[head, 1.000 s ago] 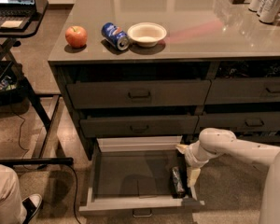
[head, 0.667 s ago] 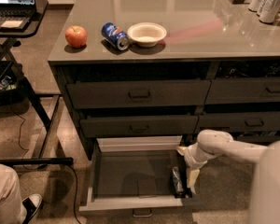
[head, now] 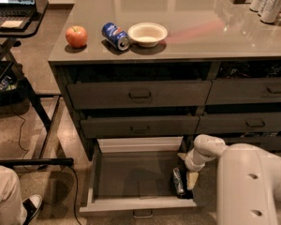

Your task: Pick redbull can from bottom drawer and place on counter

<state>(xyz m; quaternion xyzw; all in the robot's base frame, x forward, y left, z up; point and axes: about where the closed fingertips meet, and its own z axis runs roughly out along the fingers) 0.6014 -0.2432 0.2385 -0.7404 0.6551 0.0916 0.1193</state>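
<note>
While bottom drawer stands open, tool just beside redbull can; grip state, open

arm | further into view | gripper slightly lower in bottom drawer beside redbull can

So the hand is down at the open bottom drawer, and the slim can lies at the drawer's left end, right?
Not quite: the redbull can lies at the right end of the bottom drawer, not the left, as the camera view shows. The hand is indeed down at that open drawer, beside the can.
</note>
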